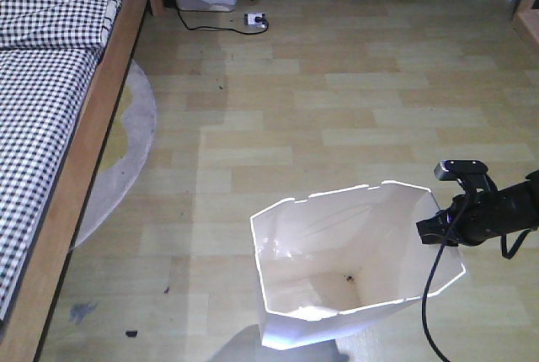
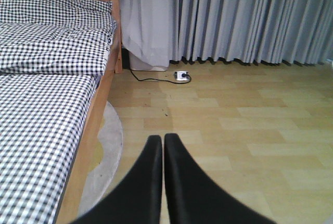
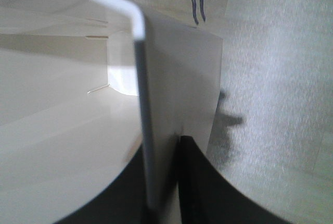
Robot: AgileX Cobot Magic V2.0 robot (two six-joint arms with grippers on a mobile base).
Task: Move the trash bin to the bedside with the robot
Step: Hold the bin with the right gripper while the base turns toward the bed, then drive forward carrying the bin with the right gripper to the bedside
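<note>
I hold the trash bin (image 1: 295,240) by its rim at its 3 o'clock side. My right gripper (image 1: 435,229) is clamped across the thin white wall, one finger inside and one outside, as the right wrist view shows. My left gripper (image 2: 163,141) is closed on nothing, its fingers pressed together and pointing over the floor (image 2: 250,130) toward the curtains (image 2: 234,15). The bin sits low in the front view, near 6 o'clock, well apart from the bed (image 1: 50,84), which runs along the 9 to 11 o'clock side. I judge the grasp made and the carry to the bedside as the step in hand, with most of the way left. The next move calls for drawing the bin toward 10 o'clock without letting the thin wall flex or slip out of the pinch. The floor between is open. The edge of the grey rug (image 1: 135,118) beside the bed frame could catch the bin's base, while the power strip (image 1: 255,18) at 12 o'clock lies well off the path.
</note>
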